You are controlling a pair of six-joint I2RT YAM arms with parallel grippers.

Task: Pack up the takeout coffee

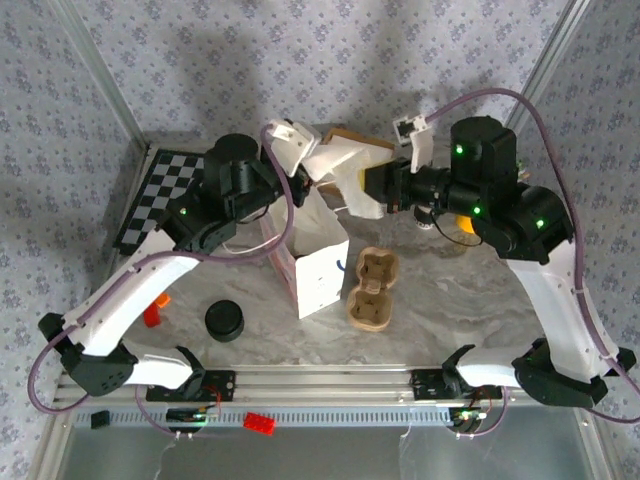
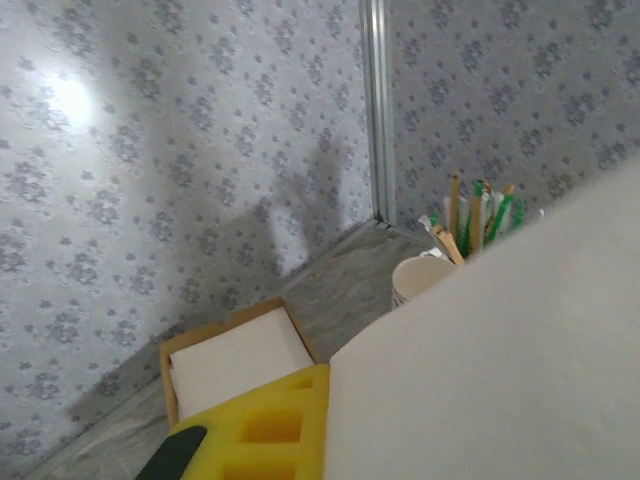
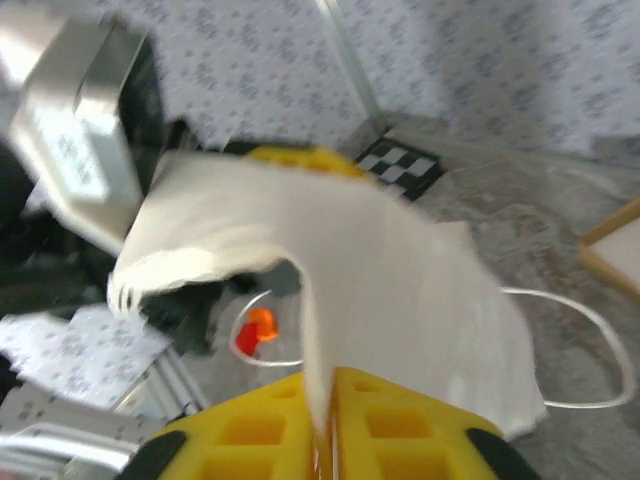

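Flowered wallpaper backs a marbled bench (image 1: 450, 290), where a white paper bag (image 1: 322, 268) stands at centre frame. Just above it in the overhead view, a white napkin (image 1: 345, 165) stretches between both arms. The left end effector (image 1: 303, 158) is clenched on one end, and the right end effector (image 3: 320, 392) pinches the other (yellow fingers nearly together). The coffee cup sits near a back corner.

Right wrist view smeared; orange blob (image 3: 258, 325) unidentifiable. A white paper (image 3: 400, 270) masks much of desk (image 3: 560, 230). On left end effector (image 2: 335, 395), one finger buried under it; cup of sticks (image 2: 420, 280) partly blocked.
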